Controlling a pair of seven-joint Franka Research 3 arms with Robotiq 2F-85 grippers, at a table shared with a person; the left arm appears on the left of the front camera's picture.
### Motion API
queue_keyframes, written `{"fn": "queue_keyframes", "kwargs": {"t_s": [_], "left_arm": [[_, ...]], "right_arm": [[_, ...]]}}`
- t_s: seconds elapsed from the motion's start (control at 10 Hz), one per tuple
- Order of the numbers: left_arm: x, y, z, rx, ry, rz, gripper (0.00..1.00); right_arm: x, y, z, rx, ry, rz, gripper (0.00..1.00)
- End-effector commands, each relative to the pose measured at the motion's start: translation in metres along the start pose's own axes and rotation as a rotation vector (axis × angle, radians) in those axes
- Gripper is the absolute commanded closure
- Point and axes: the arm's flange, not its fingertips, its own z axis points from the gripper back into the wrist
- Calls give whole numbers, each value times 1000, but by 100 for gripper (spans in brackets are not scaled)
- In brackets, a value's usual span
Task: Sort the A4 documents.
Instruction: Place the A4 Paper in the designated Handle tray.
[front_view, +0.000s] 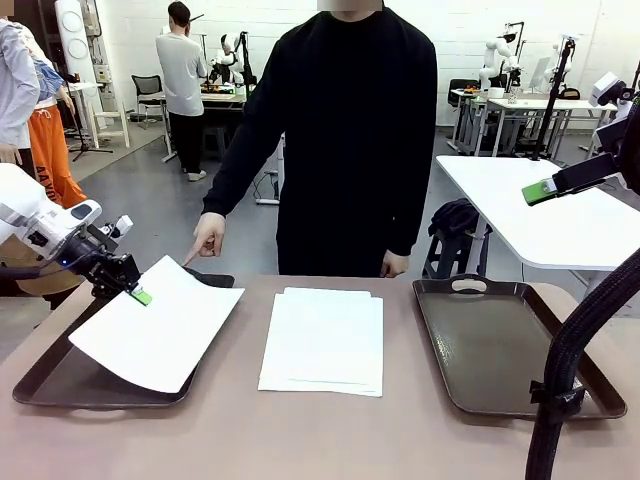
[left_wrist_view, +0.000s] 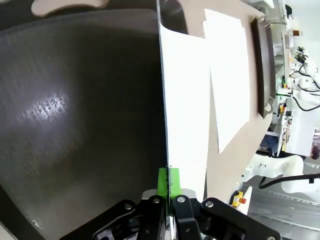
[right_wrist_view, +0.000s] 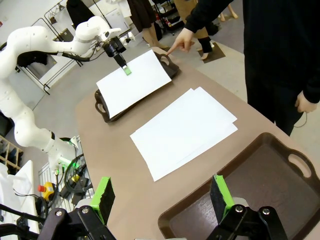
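Observation:
My left gripper is shut on the edge of one white A4 sheet, which hangs tilted over the dark brown left tray. In the left wrist view the green pads pinch that sheet edge-on above the tray floor. A small stack of A4 documents lies flat at the table's middle. My right gripper is open and raised high over the right tray, nothing between its fingers. The person's hand points down at the left tray's far handle.
The right tray has a bare floor. A white side table stands behind it at the right. My right arm's black cable sleeve crosses in front of the right tray. The person stands at the far edge, centre.

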Motion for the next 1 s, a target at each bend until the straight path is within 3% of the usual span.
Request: {"fn": "queue_keyframes", "kwargs": {"t_s": [0.0,0.3,0.8,0.9], "left_arm": [[-2,8,-4,-1,-10,53,99],[-18,17,-7,34,-128,132,99],[-26,12,5,89,-142,154,99],[-24,12,6,93,-143,148,79]], "right_arm": [[0,0,0,6,-4,0,0],[0,0,0,6,-4,0,0],[0,0,0,6,-4,0,0],[0,0,0,6,-4,0,0]]}}
